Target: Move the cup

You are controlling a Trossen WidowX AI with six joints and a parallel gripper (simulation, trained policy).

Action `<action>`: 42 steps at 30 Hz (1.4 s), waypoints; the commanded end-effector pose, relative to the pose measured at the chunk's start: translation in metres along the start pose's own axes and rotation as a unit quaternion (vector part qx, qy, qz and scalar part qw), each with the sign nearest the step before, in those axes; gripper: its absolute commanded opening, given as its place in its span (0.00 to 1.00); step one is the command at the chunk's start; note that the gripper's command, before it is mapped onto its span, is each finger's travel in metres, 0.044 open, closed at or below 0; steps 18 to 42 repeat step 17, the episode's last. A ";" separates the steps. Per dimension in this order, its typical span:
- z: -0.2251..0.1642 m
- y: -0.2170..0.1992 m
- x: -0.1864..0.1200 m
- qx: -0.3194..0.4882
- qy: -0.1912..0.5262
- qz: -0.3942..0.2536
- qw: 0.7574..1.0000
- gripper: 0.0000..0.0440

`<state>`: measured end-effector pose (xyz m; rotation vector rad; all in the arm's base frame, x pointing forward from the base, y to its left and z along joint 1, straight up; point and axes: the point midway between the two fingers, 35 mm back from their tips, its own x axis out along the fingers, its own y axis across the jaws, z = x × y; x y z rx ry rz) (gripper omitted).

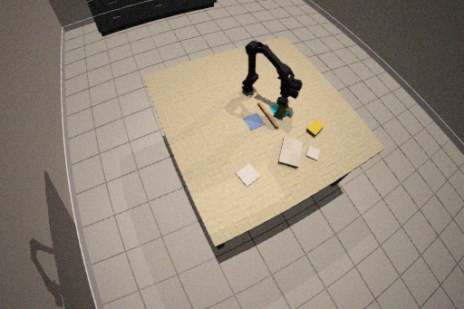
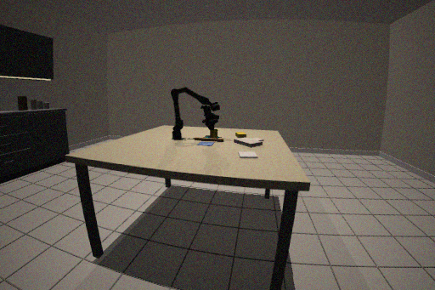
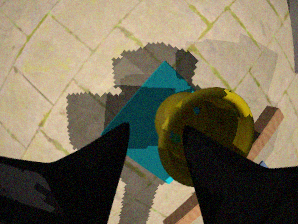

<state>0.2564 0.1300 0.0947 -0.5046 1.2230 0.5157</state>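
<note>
The yellow cup [image 1: 283, 110] [image 2: 213, 133] [image 3: 167, 115] stands over the teal pad [image 1: 275, 108] [image 3: 145, 155], close to one side of it; it looks upright or slightly tilted. Small blue-green spots inside it may be marbles; most of the inside is dark. My gripper [image 1: 282, 101] [image 2: 211, 128] [image 3: 156, 130] is part open, low over the cup. In the wrist view one finger overlaps the cup's mouth and the other is outside it, with a gap to the cup wall. The blue pad [image 1: 254, 121] [image 2: 206, 144] lies bare beyond the stick.
A brown stick [image 1: 267, 115] [image 3: 270, 122] lies beside the teal pad, between the two pads. A yellow block [image 1: 314, 127] [image 2: 240, 134], a pale book [image 1: 290, 151] [image 2: 248, 141], a small white square [image 1: 313, 153] and a larger white square [image 1: 248, 175] [image 2: 247, 155] lie farther from the arm's base.
</note>
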 end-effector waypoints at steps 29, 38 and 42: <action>0.007 -0.007 -0.056 0.024 -0.071 -0.001 0.997 0.84; 0.007 -0.007 -0.056 0.024 -0.071 -0.001 0.997 0.84; 0.007 -0.007 -0.056 0.024 -0.071 -0.001 0.997 0.84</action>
